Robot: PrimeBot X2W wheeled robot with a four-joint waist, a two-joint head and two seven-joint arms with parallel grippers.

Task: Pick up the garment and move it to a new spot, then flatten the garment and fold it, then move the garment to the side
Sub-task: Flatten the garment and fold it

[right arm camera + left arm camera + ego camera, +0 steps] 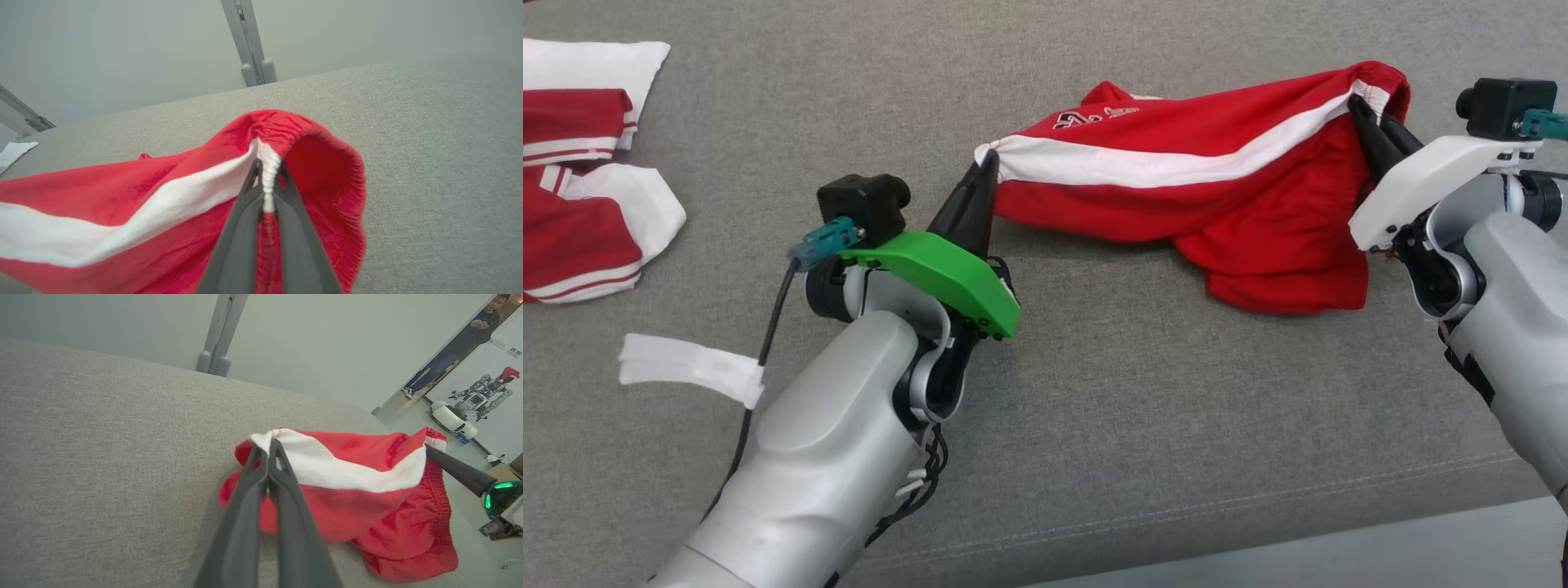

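Observation:
The garment is a pair of red shorts with a white side stripe, stretched between my two grippers above the grey surface. My left gripper is shut on the leg-hem end of the stripe, seen up close in the left wrist view as the garment pinched by my left gripper. My right gripper is shut on the elastic waistband end; in the right wrist view my right gripper clamps the gathered white band of the garment. The red body hangs down and rests on the surface.
Other red-and-white clothes lie folded at the far left of the grey upholstered surface. A white tag hangs off my left arm's cable. A metal post stands behind the surface. A person stands far off.

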